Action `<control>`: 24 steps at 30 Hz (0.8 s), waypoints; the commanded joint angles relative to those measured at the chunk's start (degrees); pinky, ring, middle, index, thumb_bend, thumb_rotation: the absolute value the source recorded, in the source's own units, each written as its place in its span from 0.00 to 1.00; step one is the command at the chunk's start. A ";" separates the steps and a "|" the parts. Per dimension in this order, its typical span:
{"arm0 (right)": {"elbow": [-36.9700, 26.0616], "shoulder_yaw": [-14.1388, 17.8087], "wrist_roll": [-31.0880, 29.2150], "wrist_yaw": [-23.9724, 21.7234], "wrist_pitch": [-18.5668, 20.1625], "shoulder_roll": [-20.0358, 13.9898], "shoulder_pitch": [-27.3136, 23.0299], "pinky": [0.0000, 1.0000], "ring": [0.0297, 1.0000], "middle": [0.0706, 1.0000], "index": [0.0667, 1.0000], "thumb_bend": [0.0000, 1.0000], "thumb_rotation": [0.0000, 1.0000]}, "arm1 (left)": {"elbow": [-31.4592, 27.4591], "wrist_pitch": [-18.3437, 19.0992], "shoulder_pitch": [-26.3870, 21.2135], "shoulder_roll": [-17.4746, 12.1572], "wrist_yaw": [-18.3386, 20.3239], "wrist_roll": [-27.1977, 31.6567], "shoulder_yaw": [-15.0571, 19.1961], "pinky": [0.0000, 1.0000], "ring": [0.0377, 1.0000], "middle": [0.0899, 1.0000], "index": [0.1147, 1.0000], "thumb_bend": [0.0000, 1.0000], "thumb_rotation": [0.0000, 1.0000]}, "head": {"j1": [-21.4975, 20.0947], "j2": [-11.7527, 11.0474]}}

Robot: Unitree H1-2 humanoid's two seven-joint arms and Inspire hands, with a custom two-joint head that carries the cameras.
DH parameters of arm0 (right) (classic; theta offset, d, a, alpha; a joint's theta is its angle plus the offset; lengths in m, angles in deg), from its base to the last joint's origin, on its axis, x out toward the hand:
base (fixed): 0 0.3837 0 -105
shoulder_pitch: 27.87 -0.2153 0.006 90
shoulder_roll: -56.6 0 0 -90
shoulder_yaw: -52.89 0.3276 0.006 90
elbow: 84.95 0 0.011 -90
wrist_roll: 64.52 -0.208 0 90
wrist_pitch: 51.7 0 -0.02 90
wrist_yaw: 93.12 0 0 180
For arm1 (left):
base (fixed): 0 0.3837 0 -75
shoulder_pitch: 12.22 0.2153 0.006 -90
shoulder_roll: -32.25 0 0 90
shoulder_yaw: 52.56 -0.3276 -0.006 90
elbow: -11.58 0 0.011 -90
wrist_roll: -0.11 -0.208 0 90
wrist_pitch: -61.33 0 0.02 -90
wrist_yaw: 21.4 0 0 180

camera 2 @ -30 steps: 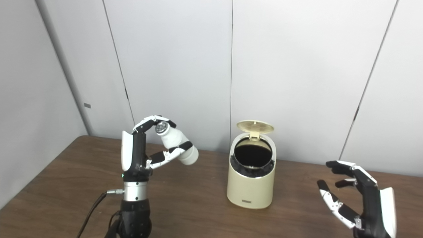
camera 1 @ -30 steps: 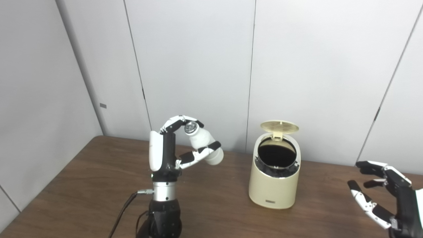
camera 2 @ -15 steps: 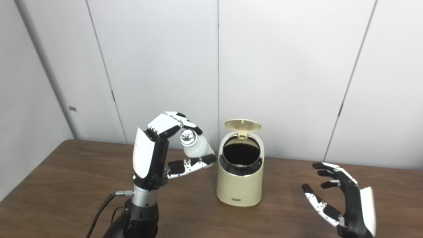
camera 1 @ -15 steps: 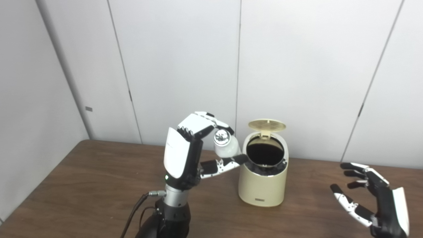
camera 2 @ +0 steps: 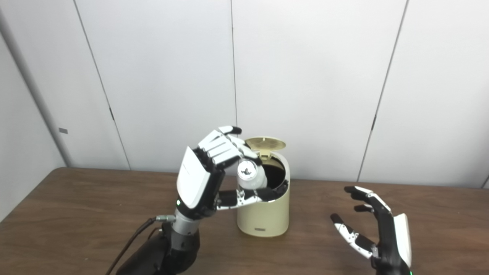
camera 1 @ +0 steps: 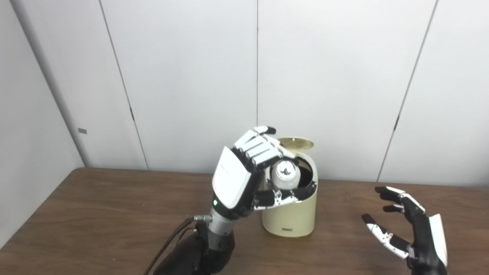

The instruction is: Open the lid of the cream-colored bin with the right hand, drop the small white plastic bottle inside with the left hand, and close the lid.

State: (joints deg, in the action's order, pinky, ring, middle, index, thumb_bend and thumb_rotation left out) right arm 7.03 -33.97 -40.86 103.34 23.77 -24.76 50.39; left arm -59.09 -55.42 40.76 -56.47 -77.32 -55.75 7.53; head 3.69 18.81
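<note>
Over the last second the left hand (camera 1: 244, 179) has carried the bottle (camera 1: 284, 175) from the left of centre to the middle of the frame, where it now is still short of the open mouth of the bin (camera 1: 292, 214), cap end toward the camera, fingers and thumb clamped round it. The lid (camera 1: 296, 143) stands raised at the back, so opening is done and release appears next. The right hand (camera 1: 408, 229) waits at lower right, fingers spread, holding nothing.
</note>
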 commanded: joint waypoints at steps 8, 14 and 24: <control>-1.42 -0.17 0.26 0.83 -2.80 -0.33 -1.49 0.58 0.70 0.71 0.66 0.28 0.13 | 4.11 -0.16 -7.18 -2.18 -5.65 3.44 -7.97 0.75 0.52 0.41 0.41 0.50 0.00 | -1.16 -0.11; -1.02 -0.29 0.08 1.05 -3.54 -0.22 -1.36 0.59 0.71 0.71 0.65 0.28 0.09 | 8.87 -0.16 -10.12 -3.92 -9.36 2.53 -12.37 0.73 0.53 0.42 0.39 0.50 0.00 | -2.21 -0.18; -0.76 -0.36 0.22 1.04 -2.93 -0.11 -1.35 0.59 0.71 0.71 0.66 0.29 0.12 | 8.06 -0.15 -12.25 -5.71 -11.77 2.78 -13.98 0.72 0.53 0.41 0.41 0.50 0.00 | -2.36 -0.15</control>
State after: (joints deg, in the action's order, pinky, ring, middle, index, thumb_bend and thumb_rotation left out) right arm 7.23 -34.34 -40.57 103.70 22.45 -24.76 50.42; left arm -49.18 -56.10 31.42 -61.37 -86.73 -53.65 -7.25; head 1.32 18.81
